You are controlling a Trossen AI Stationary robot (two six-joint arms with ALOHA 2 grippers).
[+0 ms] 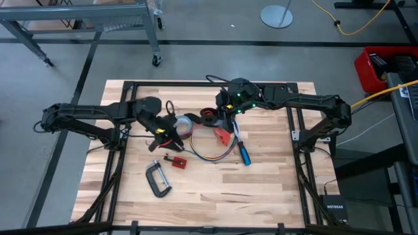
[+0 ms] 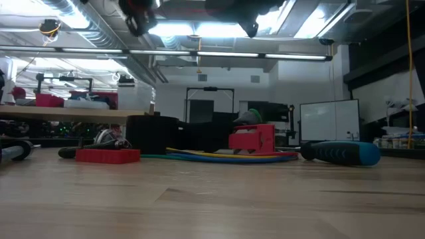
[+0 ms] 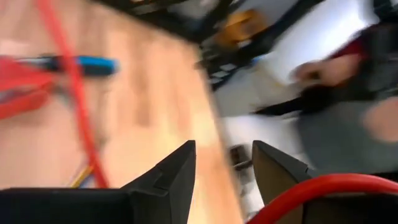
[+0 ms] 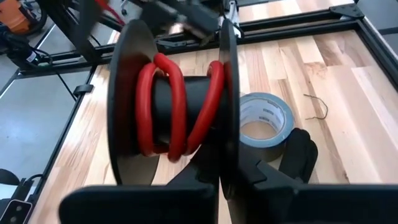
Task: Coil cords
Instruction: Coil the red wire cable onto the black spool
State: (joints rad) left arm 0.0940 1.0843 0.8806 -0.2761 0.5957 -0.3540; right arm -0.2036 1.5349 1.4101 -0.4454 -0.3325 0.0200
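Risk as I judge it: red cord (image 4: 163, 106) slips off the spool (image 4: 174, 106) if my right gripper (image 4: 219, 177), pinching the flange, tilts. Left gripper (image 3: 222, 171), spread and holding nothing, sits left of centre in the high view; multicolour cord (image 1: 210, 156) lies centre, just right of it

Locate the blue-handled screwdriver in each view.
High: the screwdriver lies right of centre, below the right gripper.
Low: far right on the table.
Left wrist: blurred blue streak, upper left.
Right wrist: not in it.
Shared landmark: the red block beside it.
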